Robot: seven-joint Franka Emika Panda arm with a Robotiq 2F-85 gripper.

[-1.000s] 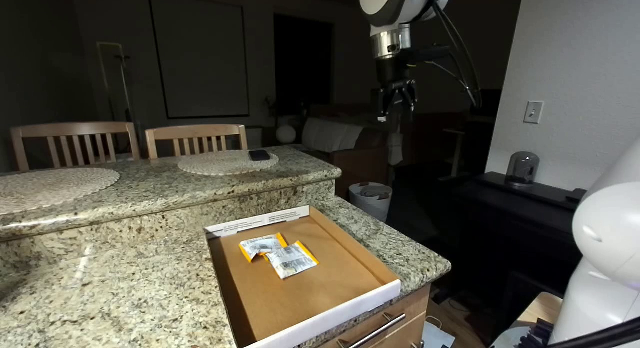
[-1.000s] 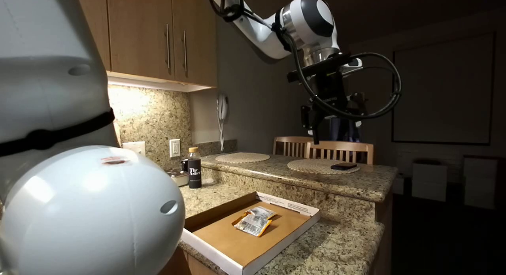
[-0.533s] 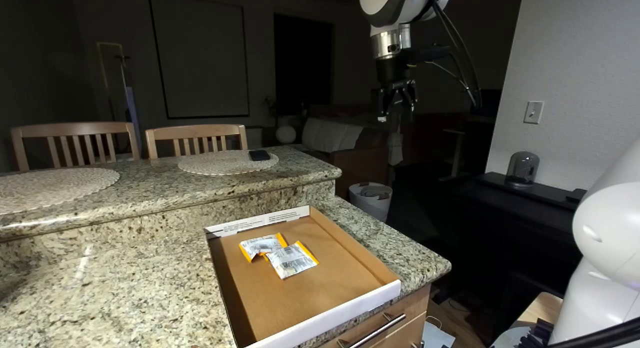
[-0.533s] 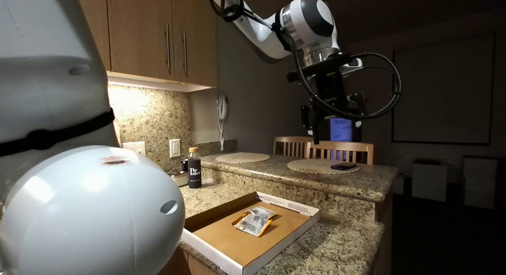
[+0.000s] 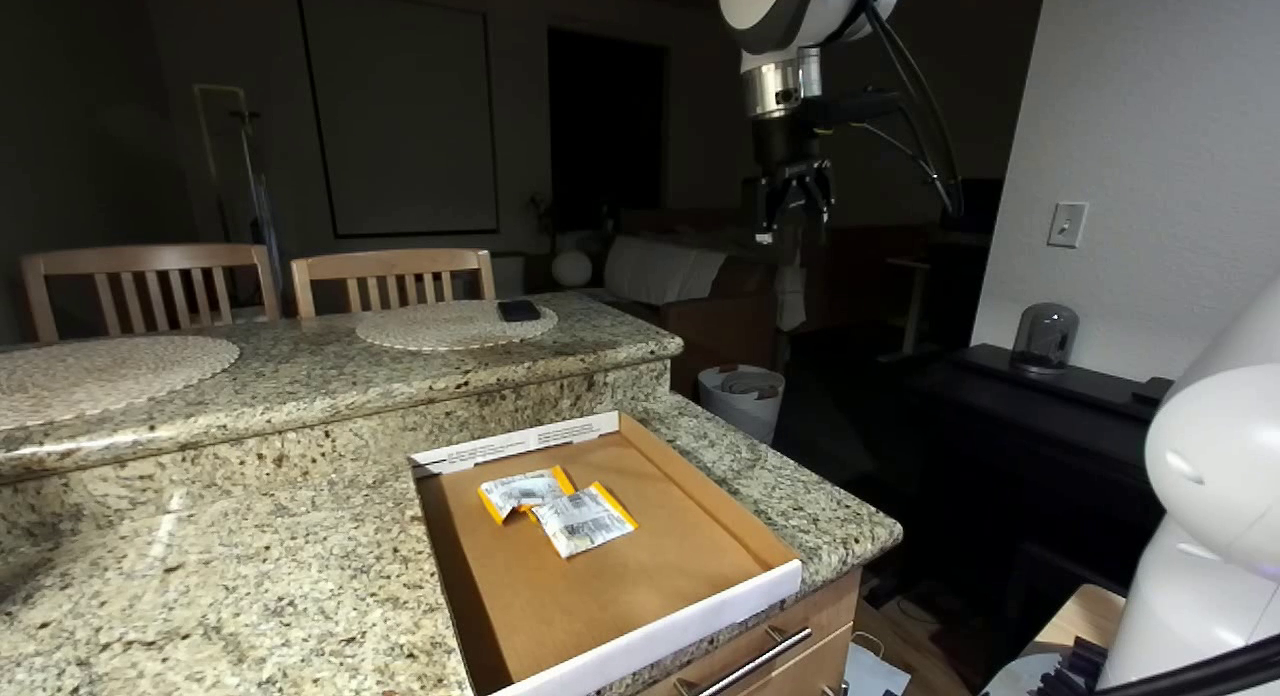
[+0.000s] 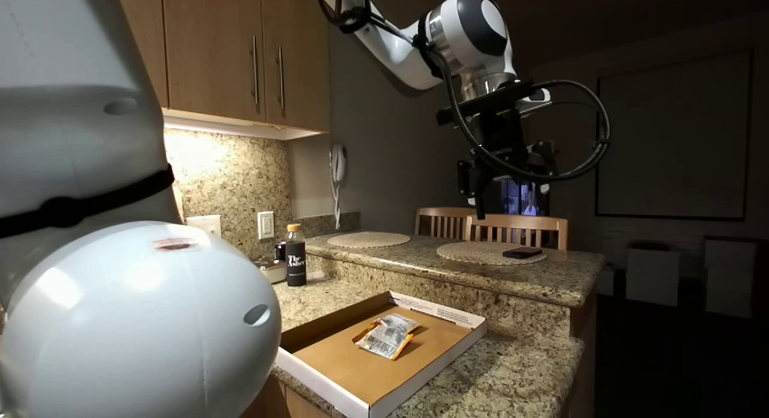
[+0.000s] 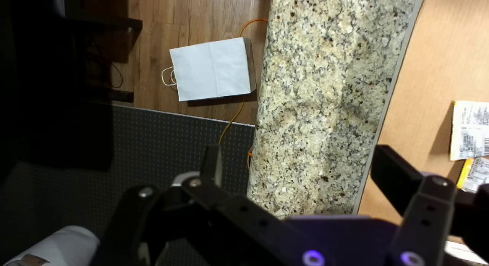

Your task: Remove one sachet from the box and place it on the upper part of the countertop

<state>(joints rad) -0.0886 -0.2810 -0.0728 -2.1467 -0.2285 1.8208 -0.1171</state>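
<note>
Two sachets lie overlapping in the box [image 5: 540, 438]: a nearer one [image 5: 585, 521] and a farther one [image 5: 522, 491], white and silver with orange-yellow edges. Both also show in an exterior view [image 6: 384, 341] and at the right edge of the wrist view [image 7: 470, 130]. The brown box with white rim [image 6: 432, 310] rests on the lower counter tier. The upper part of the countertop [image 5: 600, 341] is the raised granite tier behind it, also in an exterior view [image 6: 541, 280]. My gripper [image 5: 796, 226] is open and empty, high above the counter, its fingers wide apart in the wrist view [image 7: 297, 155].
Two round woven placemats [image 5: 440, 328] [image 5: 110, 371] lie on the upper tier, with a dark phone [image 5: 519, 311] on one. Wooden chairs [image 5: 390, 266] stand behind. A dark bottle [image 6: 295, 256] stands on the lower tier. A white paper bag [image 7: 214, 69] lies on the floor.
The arm, gripper, box and sachets have not visibly moved. Only the glow of a screen behind the chairs differs.
</note>
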